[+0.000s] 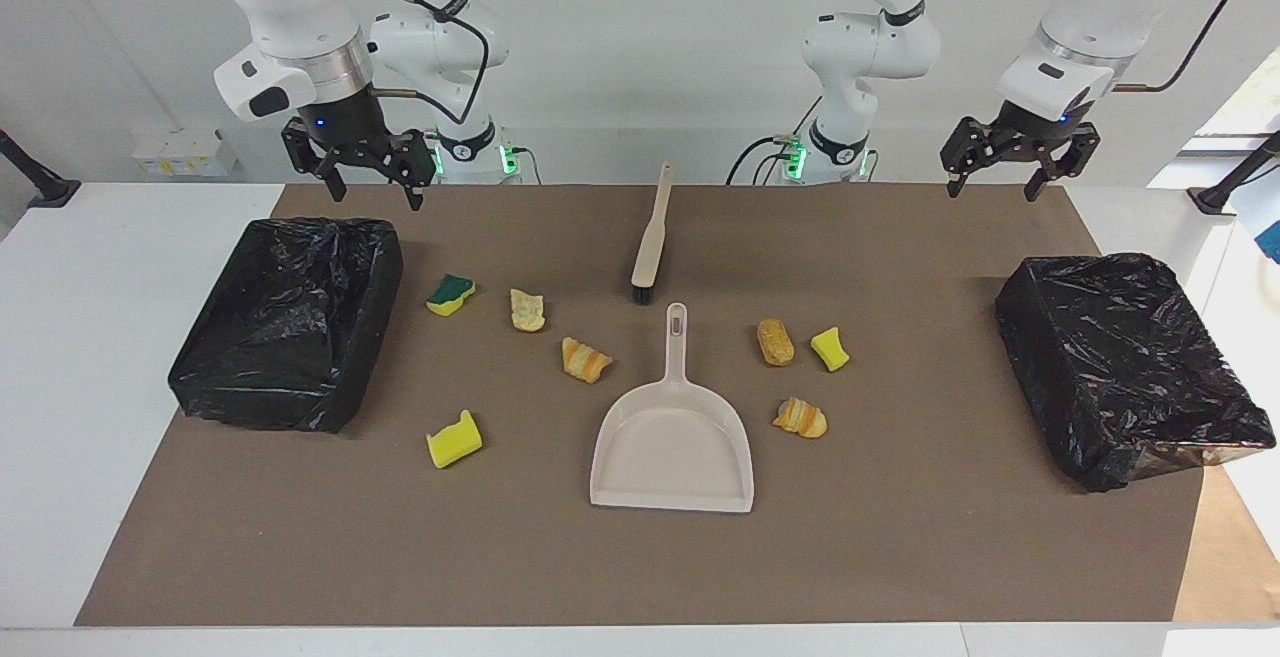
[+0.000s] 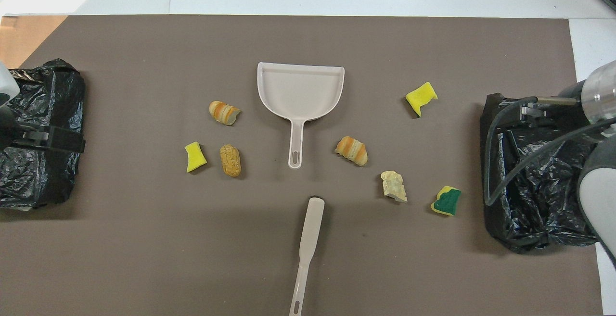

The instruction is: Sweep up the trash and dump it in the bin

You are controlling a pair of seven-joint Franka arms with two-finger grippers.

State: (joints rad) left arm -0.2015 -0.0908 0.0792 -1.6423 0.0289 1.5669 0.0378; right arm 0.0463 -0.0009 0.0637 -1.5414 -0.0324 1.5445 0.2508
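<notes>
Trash [image 1: 587,359] scattered; both arms raised, jaws open.

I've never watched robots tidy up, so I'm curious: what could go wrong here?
1. The seven scattered sponge and bread-like scraps, such as the green-backed yellow sponge piece, lie on both sides of the beige plastic dustpan, so sweeping may miss some.
2. The slim beige brush lies flat, which may make it awkward for the open right gripper or open left gripper to grasp.
</notes>
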